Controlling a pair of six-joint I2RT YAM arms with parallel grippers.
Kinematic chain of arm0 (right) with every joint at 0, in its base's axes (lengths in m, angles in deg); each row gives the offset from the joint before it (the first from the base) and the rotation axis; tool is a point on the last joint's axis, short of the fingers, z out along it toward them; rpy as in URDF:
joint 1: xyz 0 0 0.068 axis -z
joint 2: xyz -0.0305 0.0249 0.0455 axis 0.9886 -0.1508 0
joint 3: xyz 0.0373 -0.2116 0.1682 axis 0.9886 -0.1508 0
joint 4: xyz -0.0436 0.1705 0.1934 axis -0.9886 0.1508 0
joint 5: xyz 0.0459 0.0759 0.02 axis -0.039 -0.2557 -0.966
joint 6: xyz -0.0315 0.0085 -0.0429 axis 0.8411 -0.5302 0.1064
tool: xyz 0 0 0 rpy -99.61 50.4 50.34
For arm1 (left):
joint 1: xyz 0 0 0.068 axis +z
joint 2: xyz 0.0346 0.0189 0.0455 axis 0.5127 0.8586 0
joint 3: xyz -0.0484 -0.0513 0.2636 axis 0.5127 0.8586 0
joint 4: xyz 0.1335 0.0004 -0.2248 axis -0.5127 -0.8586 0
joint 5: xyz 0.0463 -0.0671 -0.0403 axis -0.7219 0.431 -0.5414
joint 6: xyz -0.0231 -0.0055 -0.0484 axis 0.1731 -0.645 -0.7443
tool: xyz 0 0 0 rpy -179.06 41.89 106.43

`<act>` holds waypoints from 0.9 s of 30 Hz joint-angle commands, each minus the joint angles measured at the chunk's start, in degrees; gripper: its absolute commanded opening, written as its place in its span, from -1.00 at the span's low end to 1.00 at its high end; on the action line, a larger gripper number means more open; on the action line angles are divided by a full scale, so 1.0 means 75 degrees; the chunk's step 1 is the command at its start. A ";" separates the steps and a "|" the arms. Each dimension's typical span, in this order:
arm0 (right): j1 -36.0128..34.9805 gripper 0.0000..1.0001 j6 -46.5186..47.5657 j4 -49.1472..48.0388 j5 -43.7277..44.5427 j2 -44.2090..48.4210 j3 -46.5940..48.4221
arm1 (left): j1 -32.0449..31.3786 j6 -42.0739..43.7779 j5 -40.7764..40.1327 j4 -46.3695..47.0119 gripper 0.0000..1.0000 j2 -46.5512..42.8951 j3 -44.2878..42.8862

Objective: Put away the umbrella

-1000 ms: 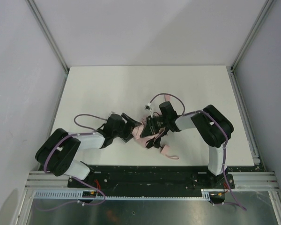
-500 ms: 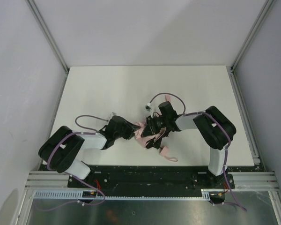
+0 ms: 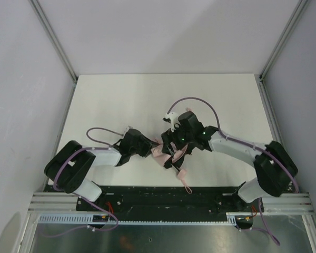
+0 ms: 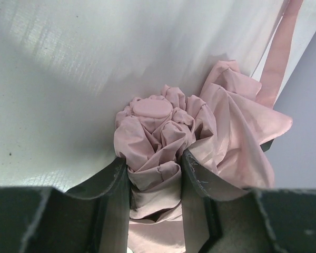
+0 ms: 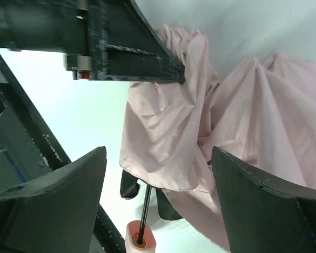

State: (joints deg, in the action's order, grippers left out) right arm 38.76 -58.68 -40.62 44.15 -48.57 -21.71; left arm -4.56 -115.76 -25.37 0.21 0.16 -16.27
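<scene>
White table [image 3: 121, 100]: left end effector [image 4: 154, 161] pinches crumpled pink umbrella [image 4: 221, 121]; right end effector [image 5: 158, 153] agape.

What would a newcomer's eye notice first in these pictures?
The crumpled pink umbrella lies at the near middle of the table. The left claw is shut on its bunched fabric. The right claw stands wide open over the folds, with the dark shaft showing at their edge.

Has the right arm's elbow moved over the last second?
Yes. The right arm's elbow has swung outward and nearer, toward the near right corner of the table.
</scene>
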 commanded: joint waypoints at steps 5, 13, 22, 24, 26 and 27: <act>-0.2205 0.72 0.1276 -0.0461 0.4756 0.0497 -0.0103 | 0.0108 0.0276 0.0175 -0.2277 -1.00 0.0246 -0.0161; -0.3047 0.73 0.2051 -0.2119 0.6616 -0.1029 -0.0438 | 0.0299 0.0095 0.0495 -0.2860 -1.00 0.0309 -0.0282; -0.2631 -0.08 0.0967 -0.1355 0.6158 -0.2524 -0.0406 | 0.0410 0.0139 0.0562 -0.3187 -1.00 -0.0092 -0.0443; -0.2565 -0.39 0.0756 -0.1041 0.5665 -0.2710 -0.0437 | 0.0455 0.0157 0.0600 -0.3215 -1.00 -0.0229 -0.0478; -0.2502 -0.71 0.0604 -0.0974 0.5014 -0.2832 -0.0509 | 0.0513 0.0211 0.0639 -0.3222 -1.00 -0.0363 -0.0528; -0.2450 -0.86 0.0545 -0.1010 0.4724 -0.2865 -0.0565 | 0.0565 0.0265 0.0667 -0.3229 -1.00 -0.0446 -0.0554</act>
State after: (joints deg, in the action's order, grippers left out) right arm 17.58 -50.50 -56.91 87.36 -63.65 -22.58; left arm -0.73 -116.26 -21.34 -13.12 -1.72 -20.83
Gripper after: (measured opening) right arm 0.261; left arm 0.370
